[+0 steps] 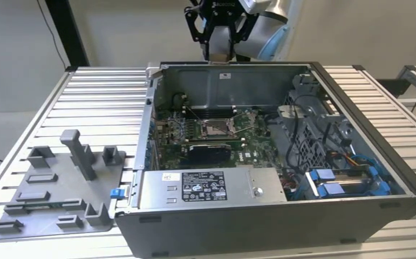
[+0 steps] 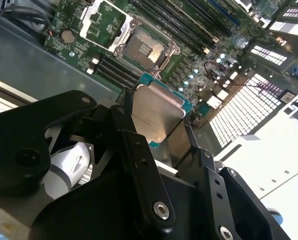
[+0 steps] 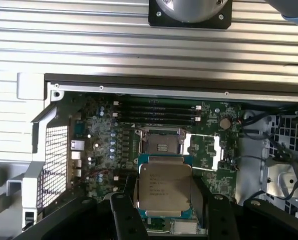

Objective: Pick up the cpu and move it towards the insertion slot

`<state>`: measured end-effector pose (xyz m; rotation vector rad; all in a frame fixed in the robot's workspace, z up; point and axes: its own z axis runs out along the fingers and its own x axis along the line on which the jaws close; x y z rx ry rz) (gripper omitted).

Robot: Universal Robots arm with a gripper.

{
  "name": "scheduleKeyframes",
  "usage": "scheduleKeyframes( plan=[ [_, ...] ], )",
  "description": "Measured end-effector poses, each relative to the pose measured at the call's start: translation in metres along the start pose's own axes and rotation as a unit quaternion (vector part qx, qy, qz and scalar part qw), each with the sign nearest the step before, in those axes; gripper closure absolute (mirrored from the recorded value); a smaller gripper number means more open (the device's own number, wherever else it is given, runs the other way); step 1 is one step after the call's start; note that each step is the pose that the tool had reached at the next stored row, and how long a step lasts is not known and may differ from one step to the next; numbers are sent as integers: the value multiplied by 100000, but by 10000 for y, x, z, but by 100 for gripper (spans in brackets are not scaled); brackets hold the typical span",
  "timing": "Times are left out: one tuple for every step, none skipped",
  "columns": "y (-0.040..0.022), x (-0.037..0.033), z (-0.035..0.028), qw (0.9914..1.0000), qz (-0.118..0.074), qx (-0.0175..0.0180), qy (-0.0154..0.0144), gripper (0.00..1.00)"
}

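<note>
The cpu (image 3: 164,184), a flat silvery square with a teal-green edge, sits clamped between my black fingers (image 3: 122,206) in both wrist views, tilted in the second wrist view (image 2: 156,114). My gripper (image 1: 218,56) hangs above the rear wall of the open computer case, shut on the cpu. The insertion slot (image 1: 215,128) lies in the middle of the green motherboard, a metal-framed square with a grey centre (image 3: 161,145) (image 2: 143,49). It is below the held cpu and well apart from it.
A grey tray (image 1: 56,183) with raised blocks lies on the slatted table at the exterior view's left. Inside the case are a silver power supply (image 1: 208,186), blue drive bays (image 1: 345,183), cables, and a black recess (image 1: 208,152) by the slot.
</note>
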<state>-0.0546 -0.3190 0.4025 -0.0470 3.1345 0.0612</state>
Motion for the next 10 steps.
scheduleKeyframes(
  plan=[
    [0, 2, 0, 100000, 20, 2, 0, 100],
    [0, 2, 1, 100000, 22, 1, 0, 100],
    [0, 2, 1, 100000, 24, -2, -3, 100],
    [0, 3, 1, 100000, 30, -2, -2, 100],
    [0, 3, 2, 100000, 45, -4, -4, 100],
    [0, 3, 2, 100000, 52, -3, -5, 100],
    [0, 3, 2, 100000, 54, -2, -4, 100],
    [0, 3, 2, 100000, 55, -3, -4, 100],
    [0, 3, 3, 100000, 55, -6, -7, 100],
    [0, 3, 3, 100000, 55, -6, -6, 100]
  ],
)
